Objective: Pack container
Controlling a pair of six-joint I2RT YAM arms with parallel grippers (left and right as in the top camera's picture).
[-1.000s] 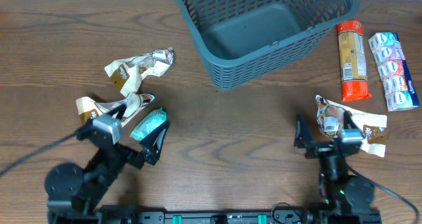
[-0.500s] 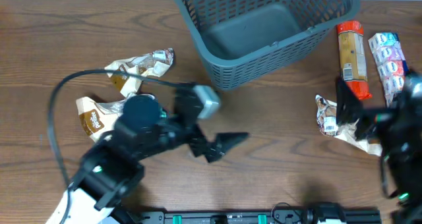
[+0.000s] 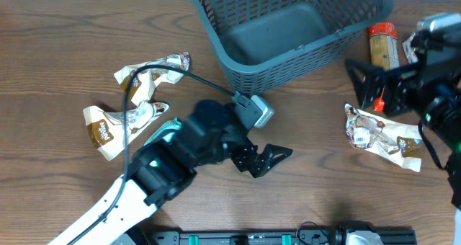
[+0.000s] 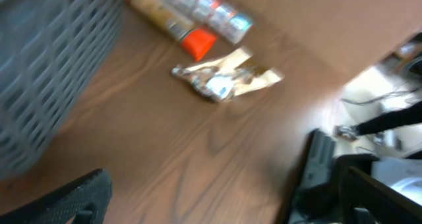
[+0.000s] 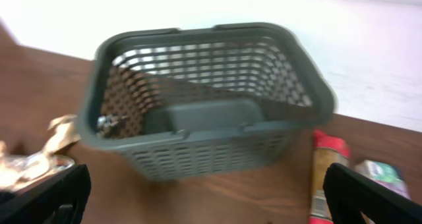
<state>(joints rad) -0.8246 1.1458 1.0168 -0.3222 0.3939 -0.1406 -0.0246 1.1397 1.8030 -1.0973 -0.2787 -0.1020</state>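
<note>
The dark grey-blue slotted container (image 3: 288, 29) stands at the back centre, empty; it fills the right wrist view (image 5: 204, 99), and its wall is at the left of the left wrist view (image 4: 46, 72). My left gripper (image 3: 270, 162) is open and empty above bare table in front of the container; both views are blurred. My right gripper (image 3: 364, 86) is open and empty, right of the container, above a crumpled brown-white snack packet (image 3: 382, 137), which also shows in the left wrist view (image 4: 227, 79).
Two brown-white packets (image 3: 155, 70) (image 3: 115, 119) and a teal packet (image 3: 162, 133) lie at the left, beside my left arm. An orange-capped tube (image 3: 382, 47) and a white multipack (image 4: 208, 10) lie at the back right, partly under my right arm.
Both arms have left the table's front edge. The left gripper swung to the table's centre. The right gripper moved back and right, beside the tube.
</note>
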